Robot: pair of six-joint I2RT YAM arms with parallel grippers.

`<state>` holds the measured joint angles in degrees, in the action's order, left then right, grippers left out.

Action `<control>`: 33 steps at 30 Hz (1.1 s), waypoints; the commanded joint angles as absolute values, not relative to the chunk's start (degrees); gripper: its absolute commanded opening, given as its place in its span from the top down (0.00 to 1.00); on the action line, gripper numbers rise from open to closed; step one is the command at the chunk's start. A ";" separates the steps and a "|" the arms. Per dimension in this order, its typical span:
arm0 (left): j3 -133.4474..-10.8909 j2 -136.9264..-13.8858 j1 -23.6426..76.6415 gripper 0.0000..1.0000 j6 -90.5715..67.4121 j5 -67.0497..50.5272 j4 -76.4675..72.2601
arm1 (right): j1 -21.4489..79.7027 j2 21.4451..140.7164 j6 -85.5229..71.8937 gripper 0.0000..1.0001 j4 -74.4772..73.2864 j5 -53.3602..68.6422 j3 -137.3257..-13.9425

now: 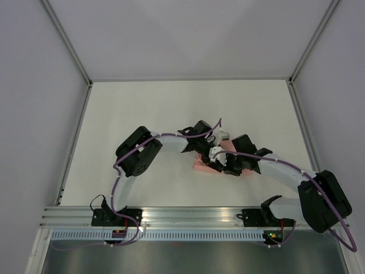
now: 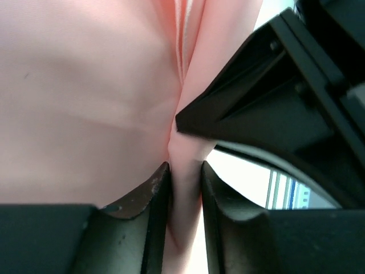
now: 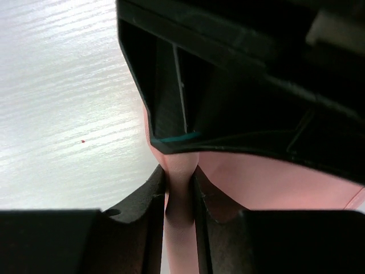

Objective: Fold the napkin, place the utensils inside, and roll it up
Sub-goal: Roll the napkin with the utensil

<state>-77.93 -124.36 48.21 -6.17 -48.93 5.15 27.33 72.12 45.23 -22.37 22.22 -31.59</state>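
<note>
1. Top external view: one table, white, with walls on three sides. My left arm and right arm, two in all, meet just right of frame centre.
2. One napkin, salmon-pink, bunched into a small heap at frame centre, mostly hidden under both wrists. It is not lying spread flat, and I cannot tell whether a clean fold has been made.
3. Left wrist view: my left gripper, at lower centre, pinches a raised ridge of the napkin. Cloth fills the gap between the fingers. The other gripper's black finger comes in from the upper right.
4. Right wrist view: my right gripper, at lower centre, is clamped on a narrow pink pleat. That makes two grippers, both on cloth.
5. Utensils: none seen in any view. They may be hidden under the cloth or the arms; I cannot tell.
6. Judgement: I am early in the task, at the folding step. Placing the utensils and rolling up are not yet done.
</note>
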 commanded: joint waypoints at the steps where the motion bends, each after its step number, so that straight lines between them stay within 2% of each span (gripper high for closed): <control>1: -71.91 -118.50 45.80 0.65 -12.12 -46.58 -2.86 | 25.93 75.05 45.52 0.83 -28.29 24.77 -34.71; 9: -62.23 -108.29 43.33 0.60 -15.03 -43.07 -14.41 | 22.24 82.96 50.70 0.84 -34.44 30.14 -39.81; 18: -44.23 -91.08 44.38 0.59 -12.57 -19.37 -30.92 | 16.09 100.71 57.56 0.85 -46.74 38.14 -53.59; 22: -39.56 -86.58 49.03 0.61 -3.55 -8.37 -32.25 | 14.86 108.26 57.65 0.85 -49.91 39.02 -58.26; 30: -41.74 -92.54 63.61 0.59 15.10 8.59 -30.85 | 13.54 116.45 57.66 0.85 -54.75 39.90 -65.38; 33: -43.85 -96.58 67.04 0.56 21.51 9.31 -30.50 | 13.36 118.56 57.66 0.84 -56.16 40.25 -66.79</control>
